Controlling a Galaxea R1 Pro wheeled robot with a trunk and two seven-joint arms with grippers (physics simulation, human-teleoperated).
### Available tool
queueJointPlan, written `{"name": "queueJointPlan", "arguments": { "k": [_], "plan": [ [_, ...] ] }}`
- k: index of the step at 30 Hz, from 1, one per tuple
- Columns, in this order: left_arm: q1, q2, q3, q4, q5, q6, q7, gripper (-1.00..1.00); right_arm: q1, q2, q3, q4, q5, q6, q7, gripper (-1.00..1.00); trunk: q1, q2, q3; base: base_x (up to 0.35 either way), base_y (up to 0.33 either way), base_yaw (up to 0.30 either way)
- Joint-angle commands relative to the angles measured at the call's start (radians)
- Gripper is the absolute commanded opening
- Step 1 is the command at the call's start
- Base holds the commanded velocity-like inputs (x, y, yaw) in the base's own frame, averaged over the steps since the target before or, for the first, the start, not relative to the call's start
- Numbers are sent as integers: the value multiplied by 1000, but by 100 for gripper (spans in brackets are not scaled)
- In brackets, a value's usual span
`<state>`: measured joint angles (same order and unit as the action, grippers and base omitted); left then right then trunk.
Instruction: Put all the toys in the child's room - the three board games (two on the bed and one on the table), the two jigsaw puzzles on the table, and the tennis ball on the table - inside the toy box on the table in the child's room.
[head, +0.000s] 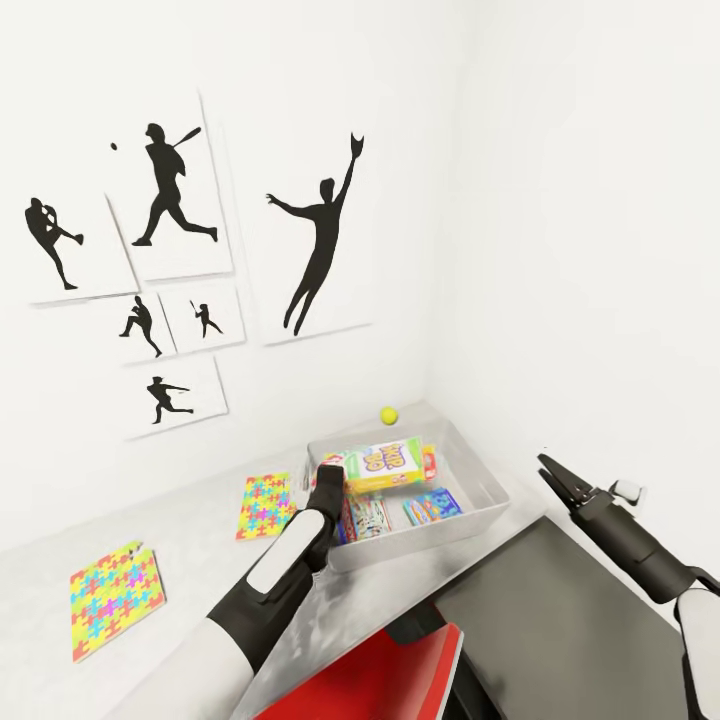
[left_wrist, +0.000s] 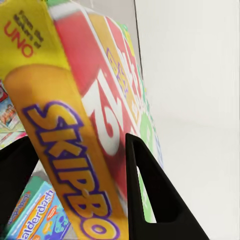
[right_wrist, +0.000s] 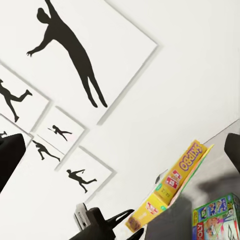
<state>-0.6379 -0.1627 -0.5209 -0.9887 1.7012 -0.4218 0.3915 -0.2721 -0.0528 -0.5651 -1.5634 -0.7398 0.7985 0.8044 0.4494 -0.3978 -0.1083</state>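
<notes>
The SKIP BO box (head: 385, 465) hangs tilted over the toy box (head: 480, 475), clamped in the left end effector (head: 330, 478). Two smaller game boxes (head: 432, 507) lie inside. The tennis ball (head: 388, 414) sits on the table (head: 190, 540) at 12 o'clock of the bin, two puzzles (head: 265, 503) at 9. The right end effector (head: 553, 472) hovers at 3 o'clock, fingers apart.

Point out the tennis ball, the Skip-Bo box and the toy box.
tennis ball (head: 388, 414), head view, middle of the ball.
Skip-Bo box (head: 385, 462), head view, yellow front face.
toy box (head: 480, 470), head view, right side wall.
</notes>
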Motion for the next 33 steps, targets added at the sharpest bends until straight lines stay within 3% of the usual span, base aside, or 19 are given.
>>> {"name": "queueJointPlan", "arguments": {
  "k": [1,5,15,20,33],
  "plan": [
    [-7,-5,3,1,1,-1,-3,-100,-1,0,-2,0,-2,6,2,100,1,-2,-2,0,0,0],
    [-30,-12,-20,6,-22,-19,-14,-100,2,-16,-5,0,-2,6,1,100,1,-2,-2,0,0,0],
    [-64,-12,-75,7,-25,-70,-20,-100,4,-22,-6,0,-3,7,1,100,1,-2,-2,0,0,0],
    [-65,-12,-77,7,-25,-95,-26,-100,4,-22,-7,0,-3,7,1,100,1,-2,-2,0,0,0],
    [-65,-12,-79,0,-25,-74,-28,-100,3,-31,-12,0,-4,41,-2,100,1,-2,-6,0,0,0]
  ]
}}
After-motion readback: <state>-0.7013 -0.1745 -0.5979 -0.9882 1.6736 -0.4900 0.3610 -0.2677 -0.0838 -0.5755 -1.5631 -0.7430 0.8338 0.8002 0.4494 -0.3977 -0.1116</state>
